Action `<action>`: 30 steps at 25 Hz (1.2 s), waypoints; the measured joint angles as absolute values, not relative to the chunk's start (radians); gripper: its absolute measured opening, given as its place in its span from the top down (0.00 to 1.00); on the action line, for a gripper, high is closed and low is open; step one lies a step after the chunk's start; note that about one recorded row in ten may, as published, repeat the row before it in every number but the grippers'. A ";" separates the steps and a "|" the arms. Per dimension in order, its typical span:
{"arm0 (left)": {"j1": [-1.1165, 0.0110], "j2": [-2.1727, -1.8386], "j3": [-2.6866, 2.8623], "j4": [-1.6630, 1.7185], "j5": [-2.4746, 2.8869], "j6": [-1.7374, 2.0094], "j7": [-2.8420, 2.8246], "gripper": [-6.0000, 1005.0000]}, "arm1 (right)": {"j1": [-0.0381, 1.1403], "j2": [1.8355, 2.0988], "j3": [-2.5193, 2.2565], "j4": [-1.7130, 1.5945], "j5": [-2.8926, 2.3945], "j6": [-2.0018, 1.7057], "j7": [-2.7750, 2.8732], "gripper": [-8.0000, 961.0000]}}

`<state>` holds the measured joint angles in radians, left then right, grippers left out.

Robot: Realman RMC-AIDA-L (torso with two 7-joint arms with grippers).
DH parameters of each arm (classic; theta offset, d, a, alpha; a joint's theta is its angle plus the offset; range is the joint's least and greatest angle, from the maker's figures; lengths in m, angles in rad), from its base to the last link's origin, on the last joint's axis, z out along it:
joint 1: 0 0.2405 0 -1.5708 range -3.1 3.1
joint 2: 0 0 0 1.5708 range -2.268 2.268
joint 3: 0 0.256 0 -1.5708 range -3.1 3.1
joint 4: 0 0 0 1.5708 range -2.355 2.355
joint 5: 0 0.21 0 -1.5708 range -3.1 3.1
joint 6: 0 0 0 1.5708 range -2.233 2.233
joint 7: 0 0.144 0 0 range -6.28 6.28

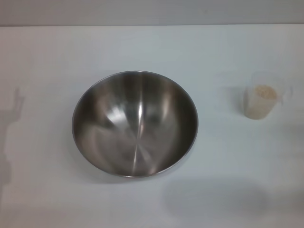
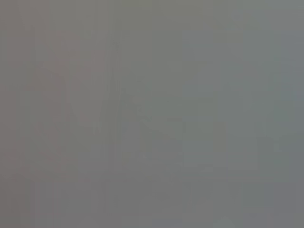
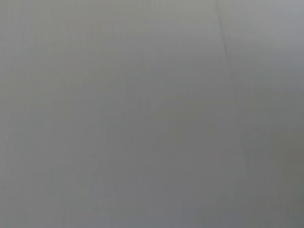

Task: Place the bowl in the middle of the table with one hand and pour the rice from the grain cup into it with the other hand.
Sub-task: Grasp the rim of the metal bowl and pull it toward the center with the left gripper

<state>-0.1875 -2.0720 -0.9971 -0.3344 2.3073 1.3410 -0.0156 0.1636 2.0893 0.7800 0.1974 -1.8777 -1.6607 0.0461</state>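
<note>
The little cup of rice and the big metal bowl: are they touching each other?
Apart. The head view shows bare white table between the bowl and the grain cup.

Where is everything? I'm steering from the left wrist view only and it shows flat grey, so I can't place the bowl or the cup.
Observer: The bowl sits upright near the middle of the table, seen from the head view.
Operator: Anything in it yet?
Observer: No, its steel inside is bare; the rice is in the grain cup.
Operator: Which side is that cup on?
Observer: On the robot's right of the bowl, standing upright and well apart from it.
Operator: Is either gripper near them?
Observer: Neither gripper shows in any view; the right wrist view is also plain grey.
</note>
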 joint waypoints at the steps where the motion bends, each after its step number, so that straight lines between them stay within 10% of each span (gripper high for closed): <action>1: -0.192 -2.073 -0.986 -0.335 2.310 1.341 -0.015 0.19 | 0.164 2.089 0.780 0.197 -1.878 -1.661 0.046 0.14; 12: -0.217 -2.062 -0.925 -0.373 2.344 1.329 0.012 0.19 | 0.176 2.089 0.776 0.195 -1.881 -1.661 0.046 0.14; 22: -0.091 -1.920 -1.170 -1.140 2.514 0.447 0.251 0.18 | 0.187 2.088 0.776 0.195 -1.881 -1.656 0.047 0.14; 30: -0.047 -1.969 -1.466 -1.682 2.563 -0.456 0.307 0.18 | 0.196 2.088 0.765 0.194 -1.881 -1.650 0.048 0.14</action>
<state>-0.0469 -1.9686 -1.4655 -1.6817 2.5629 -0.4563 0.3070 0.1964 2.0880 0.7646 0.1937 -1.8806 -1.6499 0.0475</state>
